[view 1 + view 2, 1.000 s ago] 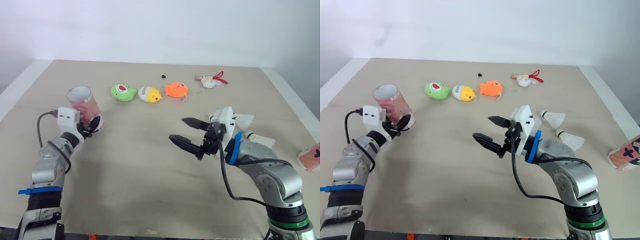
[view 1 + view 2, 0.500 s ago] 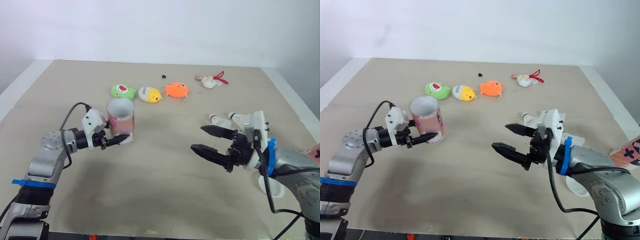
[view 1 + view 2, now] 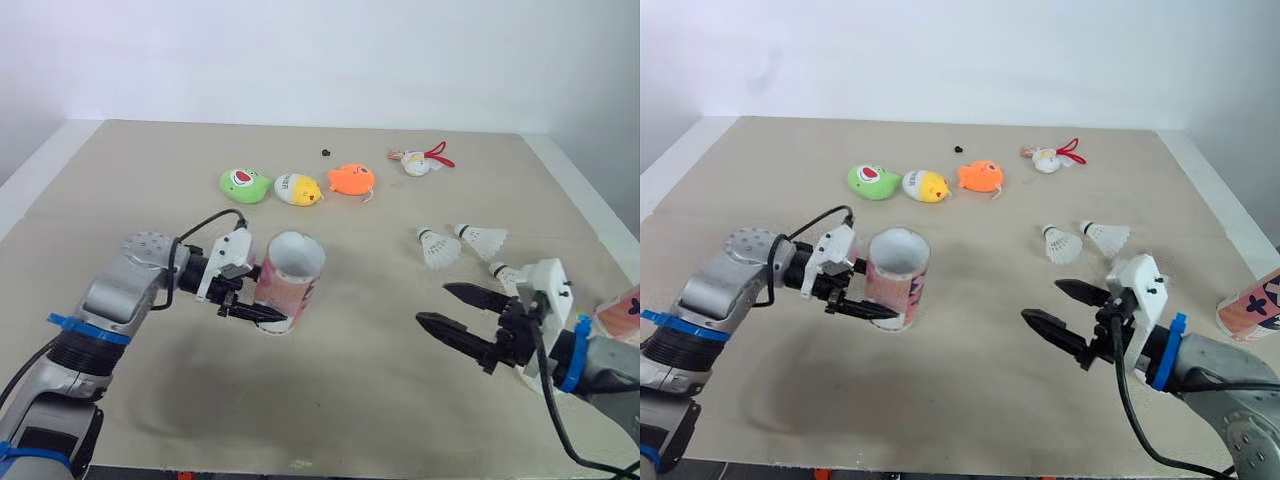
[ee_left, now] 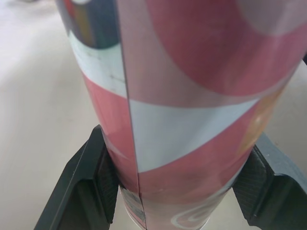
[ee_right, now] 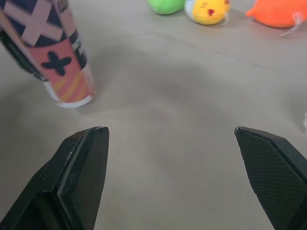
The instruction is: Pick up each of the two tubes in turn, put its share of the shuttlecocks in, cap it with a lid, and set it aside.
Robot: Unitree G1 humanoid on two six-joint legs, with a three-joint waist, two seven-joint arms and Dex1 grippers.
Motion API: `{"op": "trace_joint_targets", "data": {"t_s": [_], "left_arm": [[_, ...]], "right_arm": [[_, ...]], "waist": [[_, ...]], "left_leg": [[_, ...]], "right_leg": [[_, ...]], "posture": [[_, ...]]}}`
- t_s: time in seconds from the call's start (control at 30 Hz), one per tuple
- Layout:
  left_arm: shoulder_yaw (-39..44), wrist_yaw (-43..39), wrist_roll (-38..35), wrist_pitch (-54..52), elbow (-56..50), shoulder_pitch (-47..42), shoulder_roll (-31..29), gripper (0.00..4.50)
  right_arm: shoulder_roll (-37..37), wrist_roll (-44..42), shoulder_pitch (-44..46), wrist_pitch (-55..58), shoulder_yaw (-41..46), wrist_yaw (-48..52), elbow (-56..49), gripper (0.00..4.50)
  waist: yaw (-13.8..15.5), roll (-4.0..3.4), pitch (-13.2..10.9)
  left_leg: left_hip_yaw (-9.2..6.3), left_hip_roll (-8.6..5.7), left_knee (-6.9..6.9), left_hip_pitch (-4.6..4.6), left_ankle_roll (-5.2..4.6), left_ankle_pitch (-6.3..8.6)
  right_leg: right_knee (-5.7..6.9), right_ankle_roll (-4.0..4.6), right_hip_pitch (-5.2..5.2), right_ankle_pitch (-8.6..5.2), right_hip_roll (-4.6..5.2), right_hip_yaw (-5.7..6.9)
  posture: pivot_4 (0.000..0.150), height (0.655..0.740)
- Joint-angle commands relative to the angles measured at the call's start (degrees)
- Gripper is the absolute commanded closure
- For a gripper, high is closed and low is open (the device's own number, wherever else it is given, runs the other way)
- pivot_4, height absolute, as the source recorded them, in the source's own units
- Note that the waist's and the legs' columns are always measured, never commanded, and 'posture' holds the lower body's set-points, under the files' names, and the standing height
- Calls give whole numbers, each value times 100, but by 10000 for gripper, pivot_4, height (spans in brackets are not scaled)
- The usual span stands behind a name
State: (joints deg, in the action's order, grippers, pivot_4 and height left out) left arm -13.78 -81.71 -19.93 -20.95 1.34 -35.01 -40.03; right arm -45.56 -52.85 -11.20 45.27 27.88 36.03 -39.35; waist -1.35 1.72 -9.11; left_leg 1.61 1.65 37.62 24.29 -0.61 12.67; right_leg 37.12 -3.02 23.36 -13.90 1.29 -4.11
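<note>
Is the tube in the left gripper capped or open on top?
Open: the tube held by the left gripper shows a bare round rim and a hollow inside, with nothing covering it. Its contents cannot be told.

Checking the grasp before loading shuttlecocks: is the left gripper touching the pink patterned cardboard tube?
Touching. The left wrist view shows the left gripper clamped against both sides of the pink patterned cardboard tube, no gap.

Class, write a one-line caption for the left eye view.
Left gripper holds an open-topped pink patterned cardboard tube over a beige table; right gripper open.
</note>
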Motion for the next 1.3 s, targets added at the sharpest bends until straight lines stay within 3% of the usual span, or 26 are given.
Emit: {"op": "trace_joint_targets", "data": {"t_s": [0.03, 0.2, 0.4, 0.77, 1.07, 1.3], "left_arm": [[-34, 37, 159, 220, -31, -70, 47, 17126], [-42, 412, 283, 253, -156, 121, 307, 17126], [-214, 668, 328, 61, -593, 295, 449, 17126], [-408, 796, 517, -264, -794, 222, 357, 17126], [-419, 691, 533, -460, -832, 108, 175, 17126], [-360, 522, 393, -771, -1007, -53, -115, 17126]], "right_arm": [[102, 134, -101, -196, 229, -205, -211, 0], [224, 909, -62, -361, -79, -731, -35, 0], [264, 1260, -240, -440, -98, -729, 35, 0], [803, 2335, 800, -429, -1180, -1645, 670, 0], [1111, 2583, 1217, -457, -1409, -1679, 922, 0], [1385, 3312, 1893, -703, -2190, -1821, 1636, 0]], "waist": [[4, 0, 0], [3, -1, 1], [6, -3, 2], [1, -12, 7], [-3, -13, 7], [-11, -19, 7]], "left_leg": [[-1, 0, 2, -1, 0, -1], [1, 2, 8, -1, -2, -5], [0, 2, 8, 1, -2, -5], [3, 0, 13, -4, -4, -8], [4, -2, 13, -3, -4, -8], [7, 10, 12, -10, -8, -12]], "right_leg": [[1, -2, -2, 0, 0, 2], [1, -30, -2, -6, 4, -4], [2, -25, -3, -4, 8, -6], [6, -29, -2, -2, -1, -8], [7, -7, -2, 10, -1, -8], [13, -6, 0, 8, -19, -7]], "posture": [[1500, 7400], [1500, 7400], [1500, 7400], [1500, 7400], [1500, 7400], [1500, 7400]]}}
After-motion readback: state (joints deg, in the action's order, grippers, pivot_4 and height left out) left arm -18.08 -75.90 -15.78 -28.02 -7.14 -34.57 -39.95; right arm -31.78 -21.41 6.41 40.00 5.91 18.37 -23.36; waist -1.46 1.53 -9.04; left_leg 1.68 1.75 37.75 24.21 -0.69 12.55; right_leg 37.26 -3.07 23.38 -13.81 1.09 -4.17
